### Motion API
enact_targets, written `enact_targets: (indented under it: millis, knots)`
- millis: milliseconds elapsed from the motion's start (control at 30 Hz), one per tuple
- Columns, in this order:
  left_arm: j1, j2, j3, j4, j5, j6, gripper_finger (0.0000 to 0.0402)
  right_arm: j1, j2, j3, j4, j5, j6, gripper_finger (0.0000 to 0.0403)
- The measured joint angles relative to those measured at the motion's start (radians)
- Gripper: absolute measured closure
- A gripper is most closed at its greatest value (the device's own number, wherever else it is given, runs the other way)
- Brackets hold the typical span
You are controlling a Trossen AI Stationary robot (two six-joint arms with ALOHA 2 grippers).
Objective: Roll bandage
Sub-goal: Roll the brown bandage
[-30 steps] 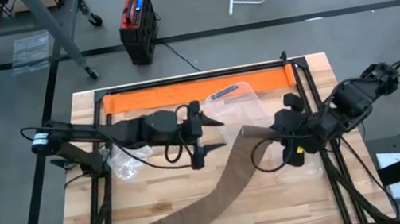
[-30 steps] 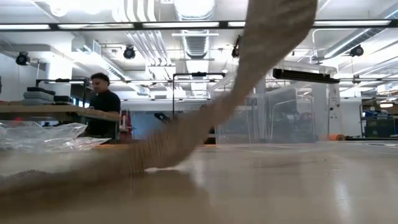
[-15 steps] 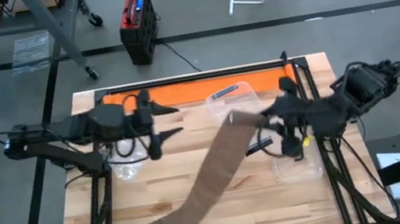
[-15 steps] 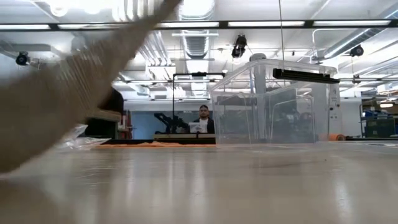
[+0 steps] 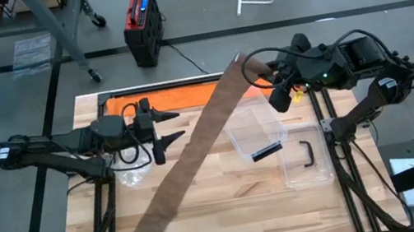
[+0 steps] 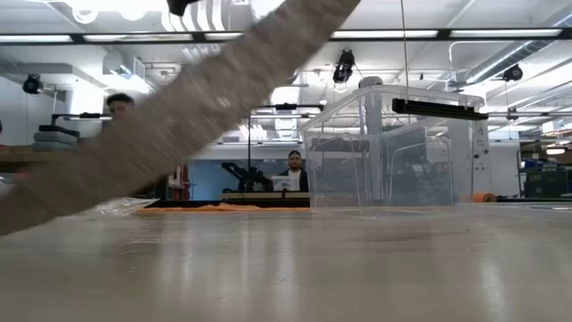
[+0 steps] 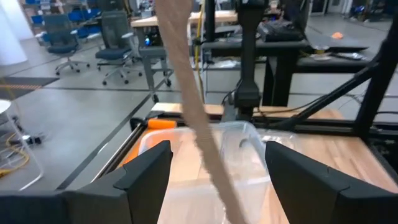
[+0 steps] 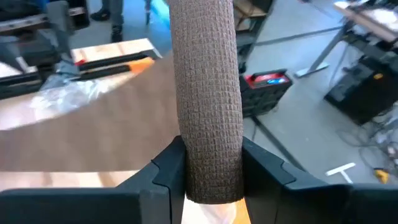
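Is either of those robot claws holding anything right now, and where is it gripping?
The right gripper pinches one end of the long brown bandage, lifting it off the table. The left gripper holds nothing, its fingers open beside the strip.

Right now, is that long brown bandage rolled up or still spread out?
Spread out. The bandage runs as one flat strip from the right end effector, which pinches its upper end, down to the wooden table; no roll shows.

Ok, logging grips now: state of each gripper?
Left gripper: open, holding nothing.
Right gripper: shut on the bandage.
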Motion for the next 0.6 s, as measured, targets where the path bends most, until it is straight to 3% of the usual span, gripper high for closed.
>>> enact_targets:
  millis: [267, 600]
  knots:
    - [0.083, -0.009, 0.007, 0.009, 0.016, 0.001, 0.0141, -0.003, 0.000, -0.014, -0.003, -0.051, 0.018, 0.0293]
    - [0.217, 0.122, 0.066, 0.202, 0.345, -0.007, 0.0132, -0.003, 0.033, -0.050, -0.004, -0.057, -0.011, 0.0291]
